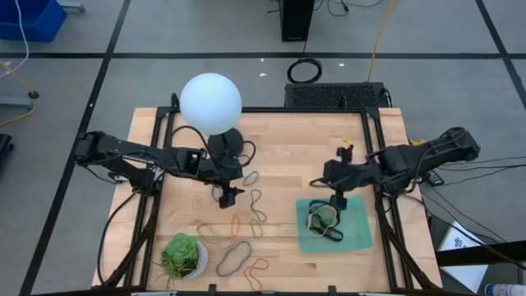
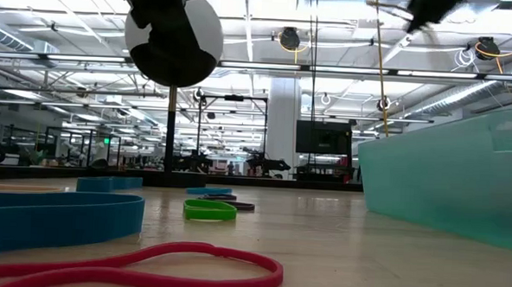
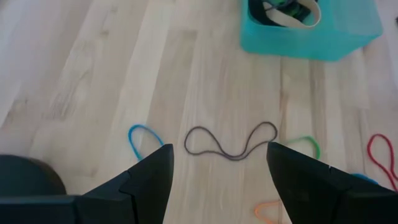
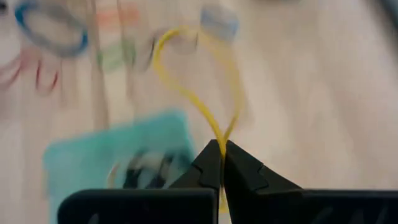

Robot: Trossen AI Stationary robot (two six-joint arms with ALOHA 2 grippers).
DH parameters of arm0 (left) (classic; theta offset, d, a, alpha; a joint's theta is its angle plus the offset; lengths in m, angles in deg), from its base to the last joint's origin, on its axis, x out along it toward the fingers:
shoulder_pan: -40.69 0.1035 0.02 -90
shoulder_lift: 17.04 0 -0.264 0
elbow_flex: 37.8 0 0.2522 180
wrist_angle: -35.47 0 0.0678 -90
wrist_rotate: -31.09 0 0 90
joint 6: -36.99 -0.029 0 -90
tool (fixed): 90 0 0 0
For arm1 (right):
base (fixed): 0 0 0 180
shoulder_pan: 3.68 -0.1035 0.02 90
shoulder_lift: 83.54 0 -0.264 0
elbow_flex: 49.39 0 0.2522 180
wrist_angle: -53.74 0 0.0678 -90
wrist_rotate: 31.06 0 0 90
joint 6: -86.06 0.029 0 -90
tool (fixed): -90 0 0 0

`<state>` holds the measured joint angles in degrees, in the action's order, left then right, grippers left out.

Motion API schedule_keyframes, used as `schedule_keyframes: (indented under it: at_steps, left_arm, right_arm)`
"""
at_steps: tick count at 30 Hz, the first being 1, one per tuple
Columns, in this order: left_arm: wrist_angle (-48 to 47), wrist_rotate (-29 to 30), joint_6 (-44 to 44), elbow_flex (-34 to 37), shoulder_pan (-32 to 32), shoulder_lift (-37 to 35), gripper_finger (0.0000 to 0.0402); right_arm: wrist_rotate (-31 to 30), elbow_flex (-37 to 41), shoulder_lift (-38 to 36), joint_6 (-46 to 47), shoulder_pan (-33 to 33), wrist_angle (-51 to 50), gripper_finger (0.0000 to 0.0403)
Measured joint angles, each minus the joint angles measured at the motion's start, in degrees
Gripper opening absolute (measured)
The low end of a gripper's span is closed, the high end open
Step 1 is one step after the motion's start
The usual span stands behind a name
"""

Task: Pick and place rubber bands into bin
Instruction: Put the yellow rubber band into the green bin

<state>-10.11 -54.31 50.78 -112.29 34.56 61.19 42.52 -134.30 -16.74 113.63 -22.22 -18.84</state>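
The right end effector point(image 4: 221, 163) pinches a yellow rubber band point(image 4: 198, 93) between closed fingers, the loop dangling free ahead of them; in the high view it hangs beyond the far edge of the bin point(image 1: 359, 240) at the right of the surface point(image 1: 279, 140), not yet placed to let the band fall inside. The mint-green bin already holds a small tangle of bands point(image 1: 324, 220), dark and tan among them, bunched toward its left side. The left end effector point(image 3: 219, 163), fingers spread wide and empty, hovers near the middle of the surface to the left of a dark band point(image 3: 231, 141) lying in a wavy figure-eight, the jaws pointing toward it as if lined up for the next pick. More loose bands point(image 1: 243, 247) lie scattered across the near-left part of the surface beside a potted succulent point(image 1: 182, 256). A white globe point(image 1: 210, 102) stands at the far left.
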Motion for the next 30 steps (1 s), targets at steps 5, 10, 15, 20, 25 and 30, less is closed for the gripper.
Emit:
schedule_keyframes:
  at_steps: [5,10,15,20,25,30]
  left_arm:
    - [-0.21,-0.01,0.16,0.0,0.0,0.0,0.0266]
    - [-0.18,0.0,-0.18,0.0,0.11,0.0,0.0267]
    - [-0.19,0.0,-0.56,0.0,0.11,0.02,0.0267]
    - [-0.19,0.0,-0.56,0.0,0.11,0.02,0.0267]
    - [-0.19,0.0,-0.56,0.0,0.11,0.02,0.0267]
    - [-0.17,0.0,-1.7,0.0,0.11,0.02,0.0267]
  right_arm:
    - [7.69,-0.23,4.87,15.08,-3.94,-9.72,0.0]
    - [10.72,-0.1,9.98,24.26,-8.55,-12.12,0.0]
    - [10.77,3.85,12.99,30.82,-12.28,-9.42,0.0]
    - [12.28,12.53,13.32,34.79,-14.36,3.15,0.0]
    - [12.45,20.53,13.34,36.67,-15.41,13.06,0.0]
    - [12.26,24.19,13.34,37.75,-15.46,14.27,0.0]
